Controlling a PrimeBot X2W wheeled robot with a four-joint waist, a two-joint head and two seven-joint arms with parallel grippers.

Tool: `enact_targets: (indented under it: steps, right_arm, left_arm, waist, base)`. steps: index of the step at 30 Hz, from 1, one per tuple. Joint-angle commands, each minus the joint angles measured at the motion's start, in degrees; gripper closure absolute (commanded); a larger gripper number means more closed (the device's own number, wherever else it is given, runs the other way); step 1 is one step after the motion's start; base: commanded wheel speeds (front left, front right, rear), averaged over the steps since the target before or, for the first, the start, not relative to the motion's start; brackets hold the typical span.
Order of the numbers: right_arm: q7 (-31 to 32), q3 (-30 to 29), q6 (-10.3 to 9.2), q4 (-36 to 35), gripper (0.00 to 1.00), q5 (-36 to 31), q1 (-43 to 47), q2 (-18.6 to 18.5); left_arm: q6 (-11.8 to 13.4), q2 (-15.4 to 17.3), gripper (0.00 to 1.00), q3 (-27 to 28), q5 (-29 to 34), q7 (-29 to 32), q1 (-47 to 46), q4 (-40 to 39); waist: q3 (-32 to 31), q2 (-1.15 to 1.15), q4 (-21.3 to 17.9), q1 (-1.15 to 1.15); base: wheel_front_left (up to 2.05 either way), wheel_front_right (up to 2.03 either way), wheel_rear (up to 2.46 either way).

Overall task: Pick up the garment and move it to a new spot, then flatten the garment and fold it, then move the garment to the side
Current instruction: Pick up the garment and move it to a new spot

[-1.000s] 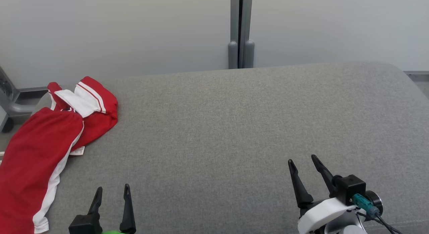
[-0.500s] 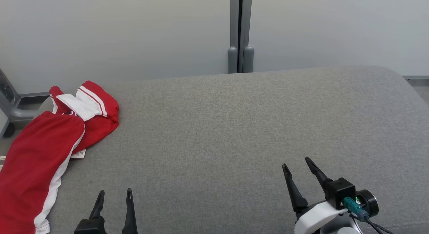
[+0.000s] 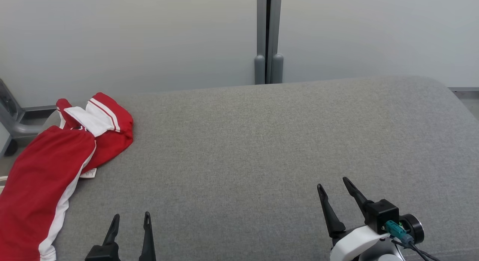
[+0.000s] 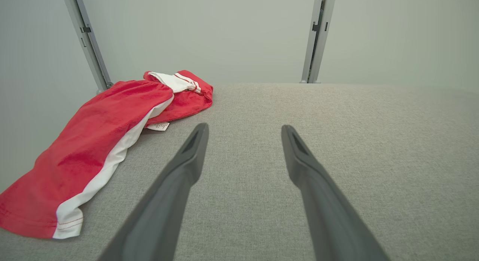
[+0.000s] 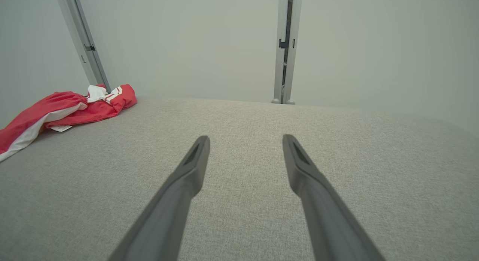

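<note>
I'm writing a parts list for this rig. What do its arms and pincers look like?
The left pincer and right pincer each have two long, dark, matte fingers tapering to points. Behind the right one come a rounded white wrist shell, a black box, a teal plug and a thin dark cable.

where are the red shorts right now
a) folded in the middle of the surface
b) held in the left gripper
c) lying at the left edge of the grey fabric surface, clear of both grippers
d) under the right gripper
c: the red shorts lie rumpled at the left edge of the grey fabric surface, apart from the open left gripper and open right gripper.
</note>
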Motion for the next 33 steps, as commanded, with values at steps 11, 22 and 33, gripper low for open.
enact_targets:
  steps: [11, 22, 33]
  right_arm:
    - [-0.19, 0.18, 0.0, 0.18, 0.0, -0.06, 0.34, -0.21]
    - [-0.19, -0.34, 0.0, -0.36, 0.0, 0.2, 0.71, -0.2]
    - [-0.19, -0.51, 0.0, -1.2, 0.0, 1.62, 0.64, -0.2]
  left_arm:
    - [0.53, 0.84, 0.0, -0.36, -0.36, 0.23, 0.16, 0.07]
    - [0.96, 1.47, 0.0, -0.41, -0.55, 0.32, -0.81, -0.25]
    - [1.66, 3.66, 0.0, 0.58, 0.04, 0.66, -2.74, -1.43]
  waist:
    - [-0.05, 0.0, 0.26, 0.0]
    - [0.05, 0.0, 2.6, 0.0]
    - [1.32, 0.0, 14.43, 0.0]
  base:
    - [0.0, 0.0, 0.0]
    - [0.0, 0.0, 0.0]
    - [0.0, 0.0, 0.0]
